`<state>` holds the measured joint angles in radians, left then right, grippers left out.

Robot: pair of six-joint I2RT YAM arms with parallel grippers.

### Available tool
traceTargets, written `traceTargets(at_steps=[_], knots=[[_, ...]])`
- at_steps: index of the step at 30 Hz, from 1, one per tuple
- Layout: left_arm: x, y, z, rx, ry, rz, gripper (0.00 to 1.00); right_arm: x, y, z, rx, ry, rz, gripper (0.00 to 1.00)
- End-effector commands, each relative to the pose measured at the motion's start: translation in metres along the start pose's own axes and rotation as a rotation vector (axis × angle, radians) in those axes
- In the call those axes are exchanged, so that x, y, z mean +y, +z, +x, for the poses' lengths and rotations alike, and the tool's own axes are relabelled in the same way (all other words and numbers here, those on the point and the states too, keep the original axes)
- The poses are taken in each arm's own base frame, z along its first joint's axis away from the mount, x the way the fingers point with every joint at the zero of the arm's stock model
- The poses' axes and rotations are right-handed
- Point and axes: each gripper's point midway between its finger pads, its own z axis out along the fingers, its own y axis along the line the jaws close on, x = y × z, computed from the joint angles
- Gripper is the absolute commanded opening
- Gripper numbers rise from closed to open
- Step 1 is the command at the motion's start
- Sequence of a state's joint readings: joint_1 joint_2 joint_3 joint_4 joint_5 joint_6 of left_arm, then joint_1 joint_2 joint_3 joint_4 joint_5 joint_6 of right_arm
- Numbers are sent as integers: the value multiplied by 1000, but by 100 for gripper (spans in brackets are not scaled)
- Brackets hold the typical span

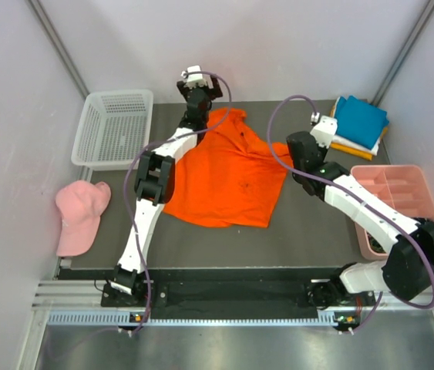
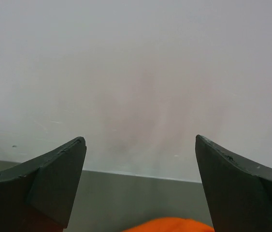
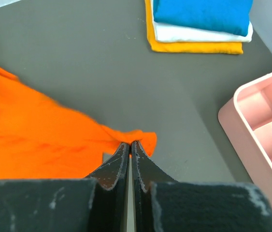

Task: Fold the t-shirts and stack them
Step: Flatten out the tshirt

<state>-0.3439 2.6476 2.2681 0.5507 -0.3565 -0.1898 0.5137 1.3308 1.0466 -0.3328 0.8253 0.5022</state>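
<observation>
Orange t-shirt (image 1: pixel 228 177) spread unfolded on tabletop (image 1: pixel 309 231). Left gripper (image 2: pixel 139 145) jaws held wide apart, empty, above collar edge. Right gripper (image 3: pixel 130 143) jaws shut on its sleeve tip, likely for inward fold. Folded stack (image 1: pixel 359 123) parked far right.

A robot lab test cell: plain white enclosure walls (image 1: pixel 278 46), dark grey matte surface (image 1: pixel 309 231), silver aluminium mounting rail (image 1: pixel 70 293).
</observation>
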Motion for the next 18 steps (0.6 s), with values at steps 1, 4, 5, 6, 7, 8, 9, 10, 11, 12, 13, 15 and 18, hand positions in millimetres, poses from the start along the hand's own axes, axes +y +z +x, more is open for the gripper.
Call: traceTargets(at_steps=[1,4,5,6,7,8,9,10,11,12,13,15,18], knots=[[13,-8,-60,-102,-27,-66,99,2,-2,-8,-12,39,-17,0],[14,-28,-81,-60,-21,-71,99,-1,-4,-9,-13,30,-22,0],[14,-35,-86,-41,-21,-68,99,-2,-6,-12,-22,31,-23,0],[13,-45,-85,2,-28,-69,99,-3,-6,-14,-27,28,-22,0],[13,-63,-100,22,-33,-67,99,-3,-6,-15,-28,14,-24,0],[11,-74,-106,40,-39,-65,99,-2,-7,-19,-30,15,-24,0],[2,-94,-135,44,-63,-53,99,-1,-7,-20,-30,14,-29,0],[5,-114,-118,106,-47,-57,99,1,-8,-21,-29,13,-40,0],[3,-129,-119,130,-39,-50,99,3,-8,-21,-28,16,-49,0],[-8,-148,-123,148,-56,-31,99,5,-8,-23,-30,22,-57,0],[-8,-176,-131,166,-59,-14,99,6,-8,-22,-29,21,-62,0],[-33,-213,-153,163,-52,61,99,7,-7,-22,-27,14,-61,0],[-48,-272,-146,285,-37,120,99,7,-5,-24,-29,-3,-48,0]])
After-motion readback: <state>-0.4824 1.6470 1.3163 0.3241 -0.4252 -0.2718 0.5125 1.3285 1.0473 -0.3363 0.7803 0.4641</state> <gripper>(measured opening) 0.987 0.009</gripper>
